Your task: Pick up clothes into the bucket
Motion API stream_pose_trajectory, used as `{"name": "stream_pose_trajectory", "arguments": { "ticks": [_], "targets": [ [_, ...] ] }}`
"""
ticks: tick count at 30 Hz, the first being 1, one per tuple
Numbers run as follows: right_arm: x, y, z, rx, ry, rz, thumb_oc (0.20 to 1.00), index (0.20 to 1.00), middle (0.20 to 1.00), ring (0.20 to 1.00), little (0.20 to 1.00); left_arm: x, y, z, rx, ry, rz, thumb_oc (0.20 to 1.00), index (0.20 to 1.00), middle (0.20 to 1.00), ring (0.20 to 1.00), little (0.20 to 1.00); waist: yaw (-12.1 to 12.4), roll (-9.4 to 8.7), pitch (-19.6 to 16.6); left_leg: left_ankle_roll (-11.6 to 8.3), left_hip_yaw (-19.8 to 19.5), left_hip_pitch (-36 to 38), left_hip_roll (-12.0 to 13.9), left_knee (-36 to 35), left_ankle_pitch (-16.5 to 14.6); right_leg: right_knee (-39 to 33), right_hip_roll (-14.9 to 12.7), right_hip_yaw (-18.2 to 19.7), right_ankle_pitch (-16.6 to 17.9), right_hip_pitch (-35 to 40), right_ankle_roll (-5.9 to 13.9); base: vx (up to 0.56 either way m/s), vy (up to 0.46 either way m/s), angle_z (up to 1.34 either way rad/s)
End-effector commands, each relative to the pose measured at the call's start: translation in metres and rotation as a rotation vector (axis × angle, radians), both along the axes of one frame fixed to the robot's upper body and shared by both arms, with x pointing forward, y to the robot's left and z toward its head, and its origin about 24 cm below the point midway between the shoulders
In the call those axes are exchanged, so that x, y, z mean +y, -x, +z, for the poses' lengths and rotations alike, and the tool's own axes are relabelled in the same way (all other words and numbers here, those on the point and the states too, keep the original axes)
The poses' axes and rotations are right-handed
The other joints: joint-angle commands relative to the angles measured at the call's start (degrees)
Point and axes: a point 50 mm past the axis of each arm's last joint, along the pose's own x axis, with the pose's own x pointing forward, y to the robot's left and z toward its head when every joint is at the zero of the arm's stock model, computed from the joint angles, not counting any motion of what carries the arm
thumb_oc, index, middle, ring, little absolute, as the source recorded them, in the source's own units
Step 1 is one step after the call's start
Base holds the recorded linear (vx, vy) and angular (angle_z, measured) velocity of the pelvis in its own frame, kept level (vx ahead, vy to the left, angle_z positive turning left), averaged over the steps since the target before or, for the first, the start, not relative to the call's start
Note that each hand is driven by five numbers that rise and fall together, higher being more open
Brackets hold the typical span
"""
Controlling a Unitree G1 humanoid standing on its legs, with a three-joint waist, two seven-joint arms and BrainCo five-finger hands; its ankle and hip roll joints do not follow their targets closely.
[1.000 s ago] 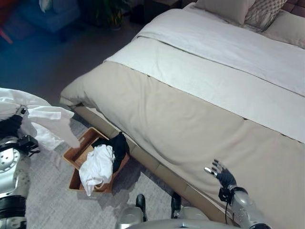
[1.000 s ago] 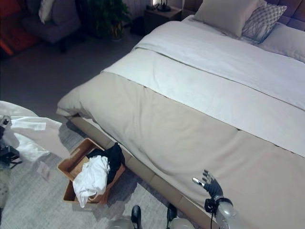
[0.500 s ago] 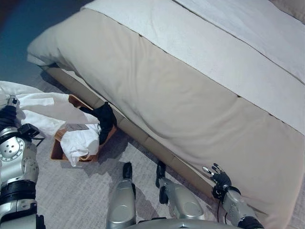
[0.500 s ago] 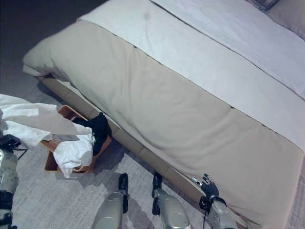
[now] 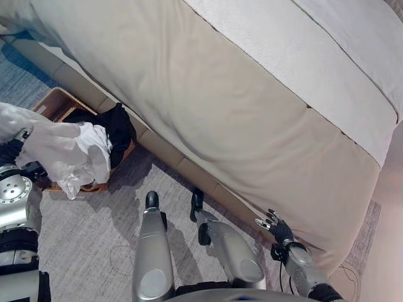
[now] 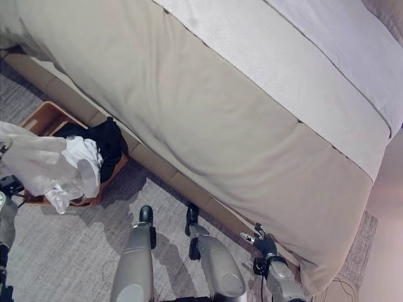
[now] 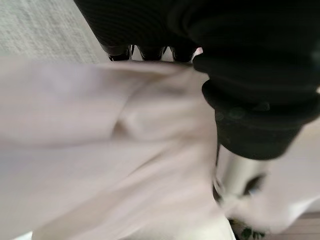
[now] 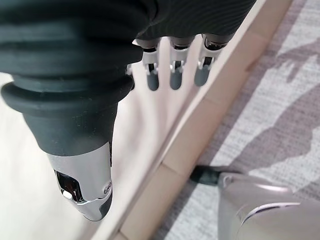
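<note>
The bed (image 5: 252,107) takes up most of the scene, running from far left to near right, with a beige cover hanging over its side and a paler sheet (image 5: 327,56) farther back. Its low base (image 5: 170,157) meets the floor close to where the work is going on.

A grey rug (image 5: 94,239) covers the floor on the near side of the bed; at the near right its edge gives way to bare floor.

The basket (image 6: 44,116), a shallow brown one serving as the bucket, sits on the rug at the left, tucked against the base, probably so that it is in easy reach of anything pulled off the bed. A dark garment (image 5: 116,126) already lies in it on the bed side, spilling over the rim.

The white garment (image 5: 69,148) is the task's thing in hand: it hangs bunched over the near part of the basket, its lower folds draped on or just above the rim, so it seems to be at the point of being lowered in. Whether it rests on the contents I cannot tell.

The left hand (image 7: 145,50) is at the left edge, over the basket, with the white cloth draped across it; its fingers are buried in the fabric, so I cannot tell their state.

The right hand (image 5: 272,225) hangs idle at the near right beside the bed, fingers spread loosely and holding nothing.
</note>
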Motion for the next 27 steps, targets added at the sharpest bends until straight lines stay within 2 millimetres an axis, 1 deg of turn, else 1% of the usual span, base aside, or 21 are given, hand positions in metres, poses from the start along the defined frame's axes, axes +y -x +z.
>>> {"name": "stream_pose_trajectory", "arguments": {
  "ticks": [1,4,9,13,18,19,20,21,22,23,24,25,26,27],
  "targets": [
    [-0.001,-0.003,0.011,-0.078,0.021,0.019,1.000,1.000,1.000,1.000,1.000,0.012,0.004,0.047,-0.110,-0.124,0.054,1.000,1.000,1.000,1.000,1.000,1.7,-4.23,1.6,2.25,-1.8,-1.3,-2.4,2.2,-0.3,-3.0,-5.3,1.7,2.0,2.6,5.22,0.00,0.000,0.00],
    [-0.001,-0.004,0.013,-0.093,0.016,0.011,1.000,1.000,1.000,1.000,1.000,0.011,0.005,0.042,-0.086,-0.137,0.068,1.000,1.000,1.000,1.000,1.000,1.8,-4.34,2.0,2.35,-1.7,-1.6,-2.4,2.9,-0.8,-3.0,-5.3,1.9,2.0,2.4,5.41,0.01,0.011,0.02],
    [-0.002,-0.002,0.013,-0.093,0.015,-0.003,1.000,1.000,1.000,1.000,1.000,0.012,0.011,0.026,-0.068,-0.099,0.110,1.000,1.000,1.000,1.000,1.000,1.6,-4.49,2.0,2.78,-1.0,-1.7,-2.4,4.3,-1.9,-2.9,-5.1,2.6,1.9,2.3,5.27,0.01,0.014,-0.05],
    [-0.004,0.000,0.012,-0.084,0.025,-0.008,1.000,1.000,1.000,1.000,1.000,0.010,0.013,0.013,-0.044,-0.075,0.132,1.000,1.000,1.000,1.000,1.000,1.3,-4.30,2.0,3.02,-0.8,-1.4,-2.4,4.1,-2.1,-2.9,-5.0,2.8,1.7,2.3,5.31,0.01,0.005,-0.02],
    [-0.008,-0.001,0.014,-0.089,0.032,-0.017,1.000,1.000,1.000,1.000,1.000,0.002,0.018,-0.010,-0.011,-0.033,0.125,1.000,1.000,1.000,1.000,1.000,1.2,-2.92,2.0,3.31,0.1,0.4,-2.5,2.4,-1.6,-2.3,-5.1,3.3,1.2,2.7,5.28,0.01,0.004,-0.04],
    [-0.008,-0.001,0.014,-0.089,0.032,-0.017,1.000,1.000,1.000,1.000,1.000,0.002,0.018,-0.010,-0.011,-0.033,0.125,1.000,1.000,1.000,1.000,1.000,1.2,-2.93,2.0,3.31,0.1,0.4,-2.5,2.3,-1.6,-2.3,-5.2,3.3,1.2,2.7,5.28,0.01,0.003,-0.07],
    [-0.010,-0.002,0.013,-0.080,0.044,-0.025,1.000,1.000,1.000,1.000,1.000,-0.010,0.017,-0.033,0.020,0.030,0.089,1.000,1.000,1.000,1.000,1.000,1.1,-1.36,1.6,3.38,0.6,2.3,-2.8,0.1,-0.8,-1.8,-5.7,3.3,0.8,3.1,5.22,0.00,-0.001,-0.07],
    [-0.010,-0.002,0.013,-0.080,0.045,-0.025,1.000,1.000,1.000,1.000,1.000,-0.010,0.017,-0.034,0.020,0.031,0.089,1.000,1.000,1.000,1.000,1.000,1.1,-1.36,1.6,3.38,0.6,2.4,-2.8,0.0,-0.8,-1.8,-5.7,3.3,0.8,3.2,5.22,0.02,0.010,-0.07],
    [-0.014,-0.003,0.013,-0.077,0.054,-0.037,1.000,1.000,1.000,1.000,1.000,-0.020,0.018,-0.054,0.054,0.082,0.057,1.000,1.000,1.000,1.000,1.000,1.0,0.15,0.8,3.44,1.1,4.2,-3.3,-2.2,-0.1,-1.2,-6.1,3.1,0.4,3.5,5.17,0.03,0.009,-0.07],
    [-0.016,-0.003,0.013,-0.075,0.063,-0.041,1.000,1.000,1.000,1.000,1.000,-0.025,0.019,-0.065,0.070,0.118,0.041,1.000,1.000,1.000,1.000,1.000,0.9,1.01,0.5,3.34,1.4,5.2,-3.5,-3.3,0.3,-0.8,-6.3,3.0,0.0,3.7,5.09,0.03,0.009,-0.09],
    [-0.016,-0.003,0.013,-0.075,0.063,-0.041,1.000,1.000,1.000,1.000,1.000,-0.025,0.019,-0.065,0.070,0.119,0.041,1.000,1.000,1.000,1.000,1.000,0.9,1.01,0.5,3.34,1.4,5.3,-3.5,-3.4,0.3,-0.8,-6.4,3.0,0.0,3.8,5.09,0.01,0.001,-0.08],
    [-0.019,-0.004,0.013,-0.068,0.076,-0.044,1.000,1.000,1.000,1.000,1.000,-0.033,0.019,-0.076,0.093,0.141,0.015,1.000,1.000,1.000,1.000,1.000,0.8,1.86,0.1,3.33,1.5,6.4,-3.8,-4.6,0.7,-0.5,-6.6,3.0,-0.2,4.0,4.99,0.05,0.002,-0.04],
    [-0.025,-0.003,0.012,-0.053,0.101,-0.048,1.000,1.000,1.000,1.000,1.000,-0.047,0.024,-0.100,0.149,0.194,-0.038,1.000,1.000,1.000,1.000,1.000,0.5,3.46,-0.9,3.19,1.8,8.5,-4.4,-6.8,1.4,0.2,-7.0,3.0,-0.9,4.6,4.74,0.05,0.002,0.00],
    [-0.025,-0.003,0.012,-0.053,0.102,-0.048,1.000,1.000,1.000,1.000,1.000,-0.047,0.024,-0.100,0.149,0.194,-0.038,1.000,1.000,1.000,1.000,1.000,0.5,3.46,-0.9,3.19,1.8,8.6,-4.4,-6.9,1.4,0.2,-7.0,3.1,-0.9,4.7,4.74,0.07,0.006,0.04]
  ]
}}
